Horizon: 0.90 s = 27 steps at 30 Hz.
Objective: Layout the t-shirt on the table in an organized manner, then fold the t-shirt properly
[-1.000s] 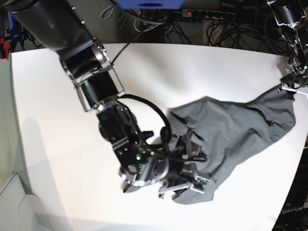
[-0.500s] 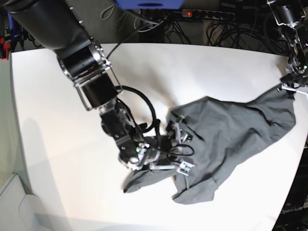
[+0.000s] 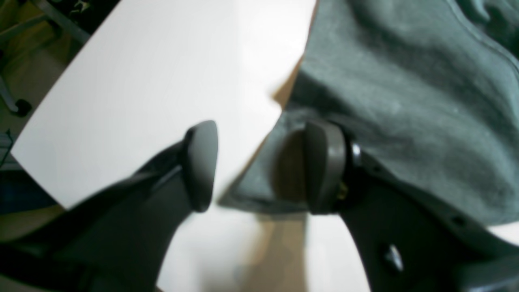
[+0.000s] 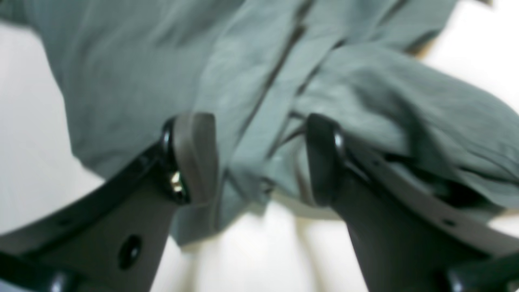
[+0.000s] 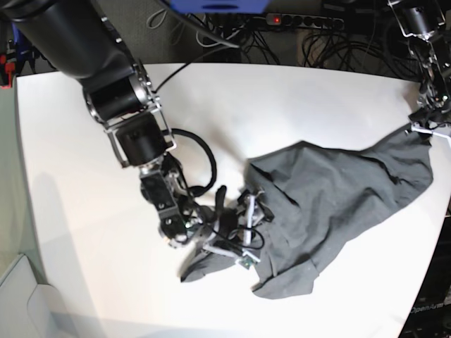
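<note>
The dark grey t-shirt (image 5: 338,190) lies crumpled on the right half of the white table (image 5: 246,98), with one corner reaching the table's right edge. My right gripper (image 5: 246,234) is at the shirt's left edge. In the right wrist view it (image 4: 261,160) stands open, its fingers astride a bunched fold of the t-shirt (image 4: 142,61). My left gripper (image 5: 427,124) is at the shirt's far right corner. In the left wrist view it (image 3: 259,166) is open over the table (image 3: 162,73), and the t-shirt's (image 3: 405,81) edge lies against its right finger (image 3: 324,166).
Cables and a power strip (image 5: 303,20) run behind the table's far edge. The shirt's right corner sits close to the table's right edge (image 5: 445,211). A chair base and floor (image 3: 20,73) show past the table's edge in the left wrist view.
My right arm has come down and a little to the left, from the shirt's lower hem to its left edge, uncovering a flap of cloth at the lower left. The left arm has stayed still.
</note>
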Each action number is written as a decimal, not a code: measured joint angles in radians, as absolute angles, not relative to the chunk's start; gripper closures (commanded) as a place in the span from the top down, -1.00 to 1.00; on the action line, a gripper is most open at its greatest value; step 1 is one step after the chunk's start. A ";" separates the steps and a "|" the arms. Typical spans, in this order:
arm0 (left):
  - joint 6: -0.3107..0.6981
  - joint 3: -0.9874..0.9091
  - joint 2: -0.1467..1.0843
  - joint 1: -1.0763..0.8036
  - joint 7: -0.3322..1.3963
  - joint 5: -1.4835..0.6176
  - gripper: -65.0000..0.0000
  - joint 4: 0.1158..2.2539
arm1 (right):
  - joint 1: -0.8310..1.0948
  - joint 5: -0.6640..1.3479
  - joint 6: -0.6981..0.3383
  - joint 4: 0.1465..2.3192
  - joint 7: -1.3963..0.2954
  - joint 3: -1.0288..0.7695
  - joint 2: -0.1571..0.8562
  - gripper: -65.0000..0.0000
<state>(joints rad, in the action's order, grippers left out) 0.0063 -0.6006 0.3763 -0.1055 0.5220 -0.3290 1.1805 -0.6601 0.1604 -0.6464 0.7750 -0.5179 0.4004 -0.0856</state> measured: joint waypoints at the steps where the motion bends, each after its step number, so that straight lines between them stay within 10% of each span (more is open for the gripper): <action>1: 0.006 -0.601 0.376 -0.105 0.522 -0.329 0.01 1.180 | -0.659 0.157 -0.646 0.775 -0.513 0.378 -0.084 0.11; 19: 0.004 -0.601 0.376 -0.105 0.522 -0.329 0.01 1.180 | -0.589 0.156 -0.642 0.774 -0.508 0.323 -0.078 0.11; 27: 0.004 -0.601 0.376 -0.105 0.522 -0.329 0.01 1.180 | -0.586 0.157 -0.642 0.774 -0.508 0.322 -0.080 -0.36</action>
